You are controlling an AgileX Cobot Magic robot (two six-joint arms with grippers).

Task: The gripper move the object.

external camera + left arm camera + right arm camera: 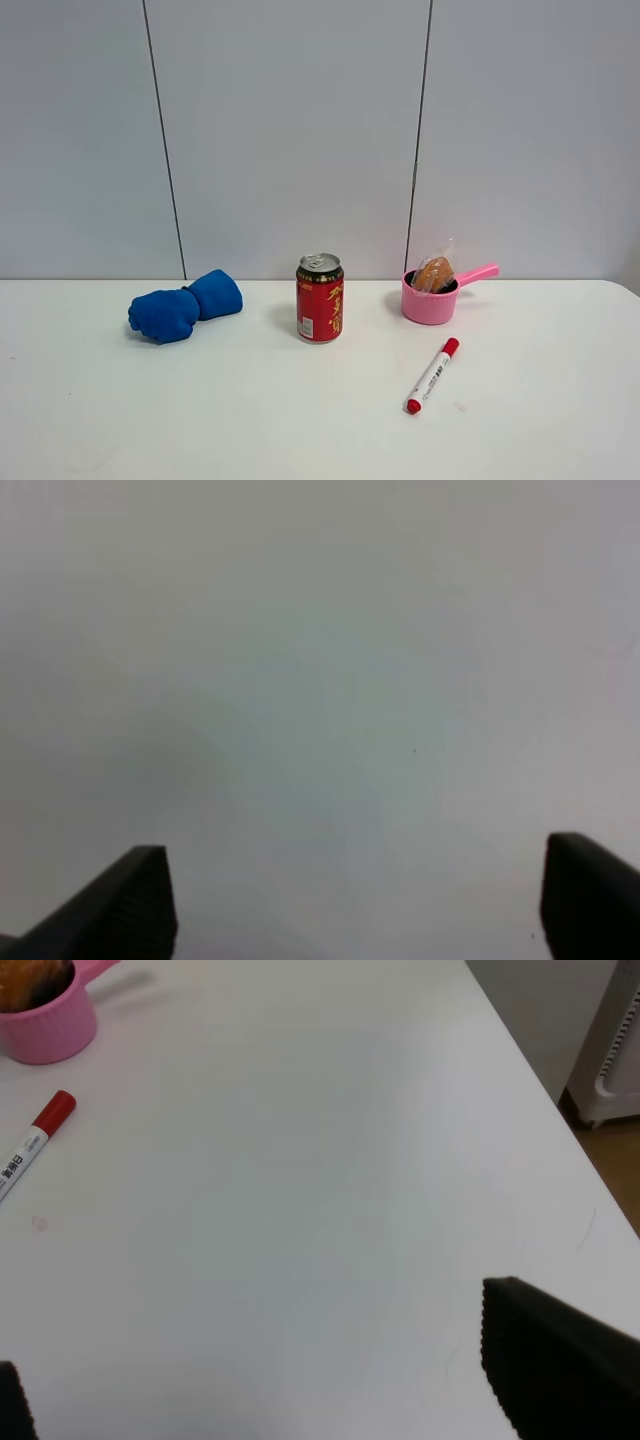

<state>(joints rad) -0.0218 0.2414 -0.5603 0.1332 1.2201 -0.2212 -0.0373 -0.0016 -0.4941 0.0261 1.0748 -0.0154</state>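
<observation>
Item one, nearest the lens: my right tool (pixel 255 1370), two dark serrated jaw tips at the edge of the right wrist view, set wide apart with nothing between them, hanging over bare white bench (pixel 330 1180). Item two: my left tool (pixel 355 900), jaws likewise spread and empty, over featureless bench with no object in its view. Item three: the red-capped marker (pixel 431 376), lying ahead of the right tool on its inner side, cap end pointing away toward the pot. Item four: the pink toy saucepan (pixel 430 299), beyond the marker and further ahead on that same inner side, its handle pointing away from the can. Item five, the object (pixel 434 273): a golden-brown pastry in crinkly clear wrap, standing in the saucepan and poking above the rim; only its edge shows in the right wrist view. It is roundish, so I judge no long axis matters; the wrapper top is the likely purchase. The right tool is the nearer, in my judgement, since the pot sits on its side of the bench. Item six: the red can (pixel 320 298), beside the pot toward the left tool, apart from it. Item seven: the blue glove (pixel 184 306), further off that way. Obstruction: the pot wall rings the pastry, so I expect approach from above; the marker lies on the direct line.
</observation>
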